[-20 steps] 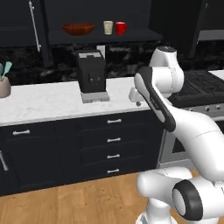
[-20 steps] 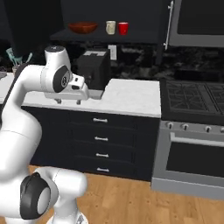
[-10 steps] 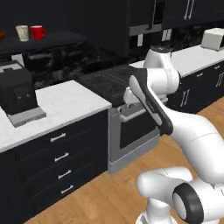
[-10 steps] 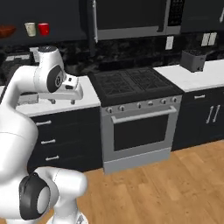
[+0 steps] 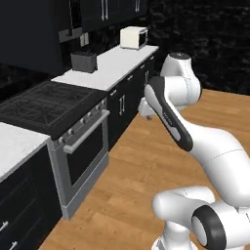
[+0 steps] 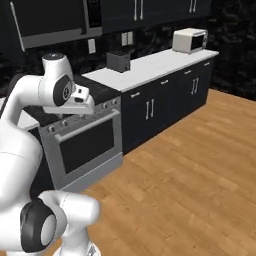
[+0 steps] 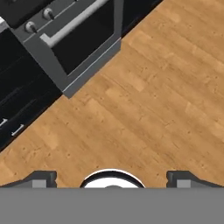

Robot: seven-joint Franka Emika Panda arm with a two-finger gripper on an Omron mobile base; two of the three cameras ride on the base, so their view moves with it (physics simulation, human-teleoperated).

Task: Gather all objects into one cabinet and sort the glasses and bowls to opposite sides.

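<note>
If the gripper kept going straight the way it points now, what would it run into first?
Most likely the wooden floor. The open gripper points down at bare planks, with the oven off to one side of that line. Nothing seems to lie between, though depth is hard to judge.

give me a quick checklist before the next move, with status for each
1. Gripper open and holding nothing: ok.
2. Bowls and cups in front of the arm: not ok; the views face the oven and wooden floor.
3. Target cabinet within reach: cannot tell.
4. Arm free of the counter: ok, it hangs over the floor.
5. Toaster and microwave away from the arm: ok.
</note>
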